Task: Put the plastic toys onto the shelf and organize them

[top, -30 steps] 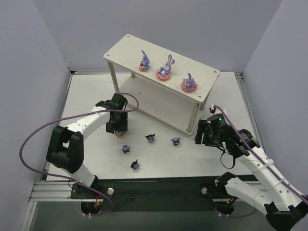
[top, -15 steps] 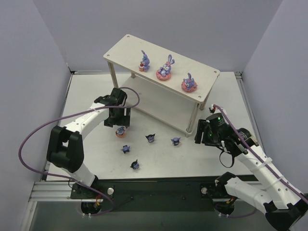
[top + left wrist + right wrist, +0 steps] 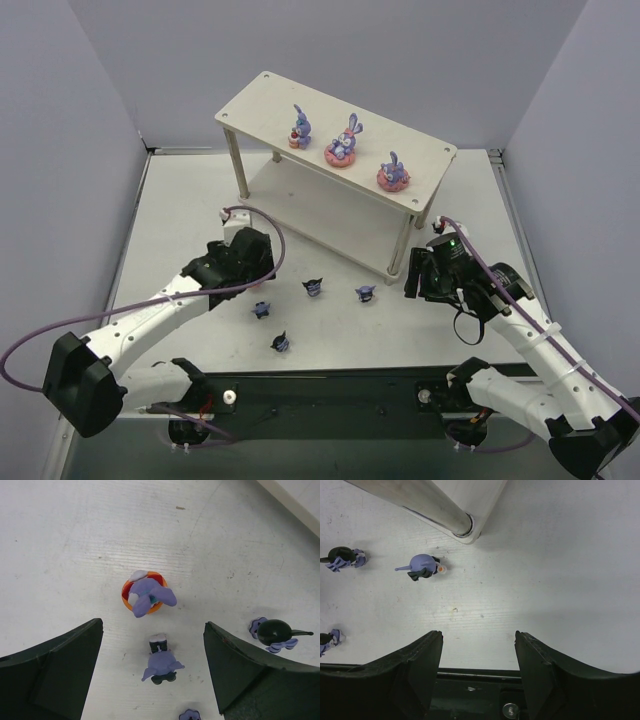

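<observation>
Okay, left fingers [image 3: 55,670]: spread wide, holding nothing, hanging low over the tabletop [image 3: 180,200].
under them: the orange-base rabbit [image 3: 145,595] sits just ahead of the tips, and one dark blue figure [image 3: 161,665] is right between them. My guess is they're wide so they can straddle one toy without nudging the other.
right fingers [image 3: 415,670]: also apart and empty, parked by a round metal leg [image 3: 437,510], with a blue figure [image 3: 422,566] just beside that leg.
shelf [image 3: 260,100]: three rabbits [image 3: 345,140] in a row on the top board. The left end is bare, so number four probably goes there.
room: the lower board looks reachable from the front. The leg and the top-board edge are the things to clip.
</observation>
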Robot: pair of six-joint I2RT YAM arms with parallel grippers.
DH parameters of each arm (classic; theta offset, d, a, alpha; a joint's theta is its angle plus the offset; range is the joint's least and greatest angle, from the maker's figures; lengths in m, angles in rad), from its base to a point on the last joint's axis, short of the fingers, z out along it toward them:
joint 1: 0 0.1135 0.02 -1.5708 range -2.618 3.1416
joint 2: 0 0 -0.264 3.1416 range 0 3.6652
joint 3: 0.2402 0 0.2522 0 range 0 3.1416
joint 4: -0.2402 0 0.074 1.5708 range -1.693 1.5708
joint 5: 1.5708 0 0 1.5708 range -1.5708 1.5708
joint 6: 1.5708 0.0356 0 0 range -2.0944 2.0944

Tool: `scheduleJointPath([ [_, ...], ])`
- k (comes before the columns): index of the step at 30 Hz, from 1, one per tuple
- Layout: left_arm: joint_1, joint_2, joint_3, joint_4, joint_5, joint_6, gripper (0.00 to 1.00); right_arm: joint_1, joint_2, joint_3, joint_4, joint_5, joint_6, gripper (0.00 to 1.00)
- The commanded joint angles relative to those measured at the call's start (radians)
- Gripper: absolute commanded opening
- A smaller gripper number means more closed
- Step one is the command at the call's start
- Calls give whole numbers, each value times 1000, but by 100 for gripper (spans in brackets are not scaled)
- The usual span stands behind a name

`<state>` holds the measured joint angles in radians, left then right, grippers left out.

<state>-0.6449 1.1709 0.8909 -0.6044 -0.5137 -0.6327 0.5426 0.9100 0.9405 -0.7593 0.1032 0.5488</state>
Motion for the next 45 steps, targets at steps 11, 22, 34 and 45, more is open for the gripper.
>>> scheduleJointPath([
  [11,-78,114,-102,224,-247,-219,82,-9,-10,35,-18,-8,-32,61],
  [22,-79,144,-170,305,-279,-222,70,-16,-13,40,-25,-8,-32,61],
  [34,-58,196,-202,411,-286,-154,64,-18,-17,66,-40,1,-43,60],
  [45,-30,205,-216,443,-266,-113,40,-18,-14,78,-49,0,-35,60],
])
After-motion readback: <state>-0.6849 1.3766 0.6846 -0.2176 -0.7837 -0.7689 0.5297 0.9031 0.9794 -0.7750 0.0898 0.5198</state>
